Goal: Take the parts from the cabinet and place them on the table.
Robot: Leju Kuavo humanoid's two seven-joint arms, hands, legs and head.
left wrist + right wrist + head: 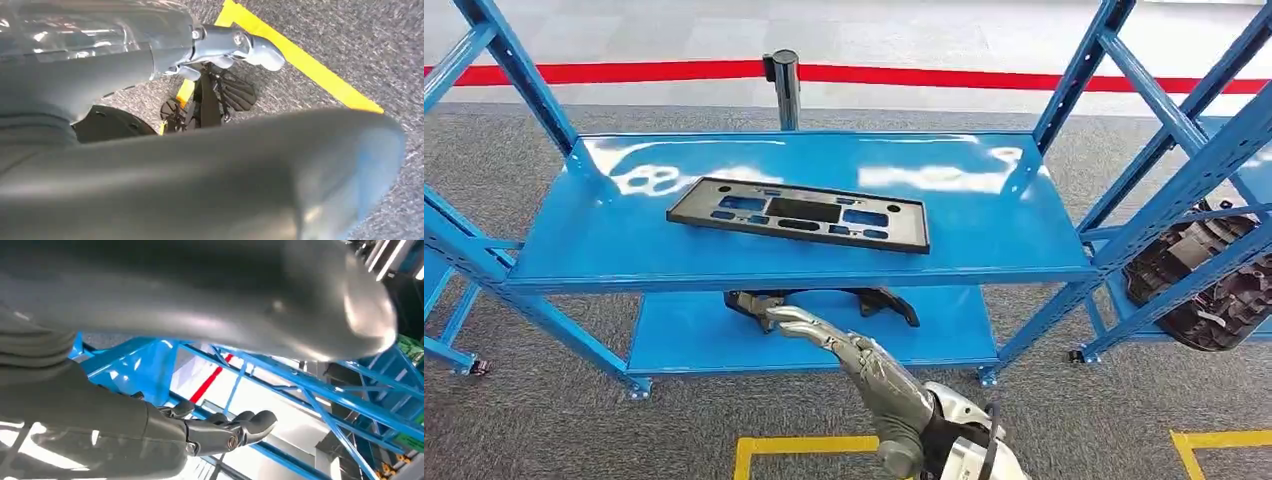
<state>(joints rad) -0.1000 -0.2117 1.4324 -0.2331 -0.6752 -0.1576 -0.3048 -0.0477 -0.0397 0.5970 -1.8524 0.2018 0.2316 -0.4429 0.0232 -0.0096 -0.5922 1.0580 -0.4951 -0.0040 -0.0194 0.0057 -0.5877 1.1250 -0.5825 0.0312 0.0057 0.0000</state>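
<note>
Though glossy, blue shelf (984, 235), grey carpet (674, 420).

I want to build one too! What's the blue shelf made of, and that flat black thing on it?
Blue shelf: probably painted metal, glossy, since the lights mirror on it. Flat black panel: looks like matte moulded plastic, with cut-out slots and no shine.
</note>
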